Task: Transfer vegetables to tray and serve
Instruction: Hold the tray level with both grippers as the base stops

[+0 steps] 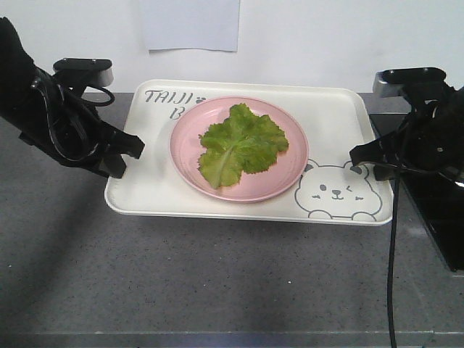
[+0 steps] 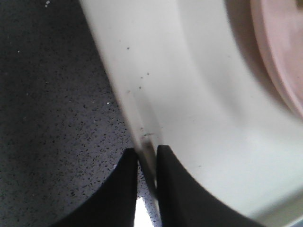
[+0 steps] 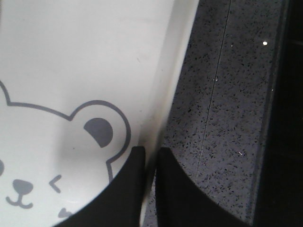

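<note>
A ruffled green lettuce leaf, the vegetables (image 1: 241, 145), lies on a round pink plate (image 1: 188, 163). That plate rests on the cream tray (image 1: 145, 185) with the grey bear drawing. At the tray's left rim (image 2: 137, 118), my left gripper (image 1: 129, 156) is shut on the edge, one finger outside it and one inside. My right gripper (image 1: 360, 157) is shut on the right rim (image 3: 163, 104) beside the bear's ear (image 3: 99, 130). The tray looks lifted a little off the counter. Both wrist views show the rim pinched between black fingertips (image 2: 124, 165), (image 3: 132, 165).
The grey speckled countertop (image 1: 217, 275) runs under and in front of the tray. A white wall with a sheet of paper (image 1: 192, 25) stands behind. A dark block (image 1: 435, 217) sits at the counter's right edge, with a cable (image 1: 391, 261) hanging in front.
</note>
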